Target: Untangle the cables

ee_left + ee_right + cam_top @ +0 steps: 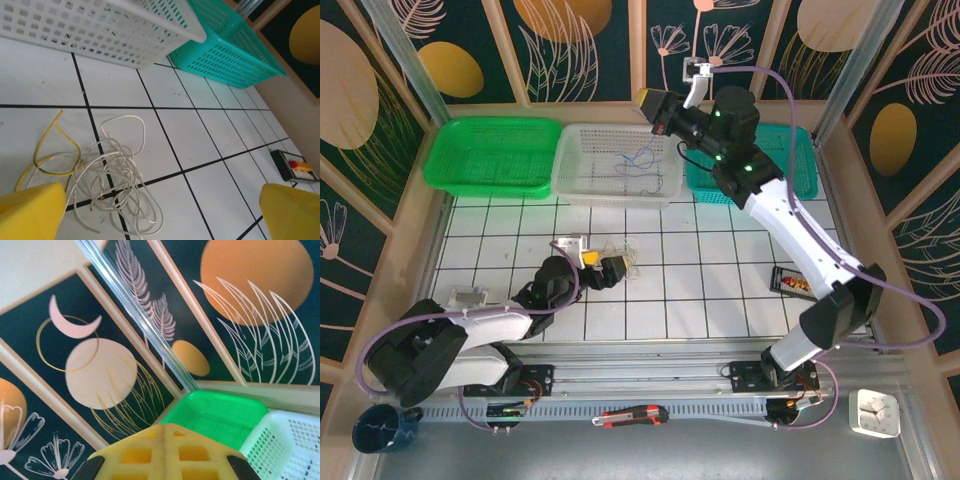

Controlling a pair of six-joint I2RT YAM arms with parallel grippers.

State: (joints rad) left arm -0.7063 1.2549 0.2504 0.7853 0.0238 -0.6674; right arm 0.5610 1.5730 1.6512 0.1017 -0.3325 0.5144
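A loose tangle of white cables (116,172) lies on the gridded table, with a yellowish-olive cable (54,152) looped against its left side. My left gripper (160,205) hovers low just in front of them, open wide. Its yellow fingers (30,212) stand on either side with nothing between them. From above, the same cables (628,256) lie right at the left gripper (608,268). Thin blue cables (642,160) rest inside the white basket (582,188). My right gripper (186,426) (648,100) is shut, raised over the back of that basket.
A green basket (495,155) stands left of the white one and a teal basket (235,60) to its right. A small black box (790,282) with red and yellow pieces lies at the right. A box cutter (632,415) and a mug (380,428) sit at the near edge.
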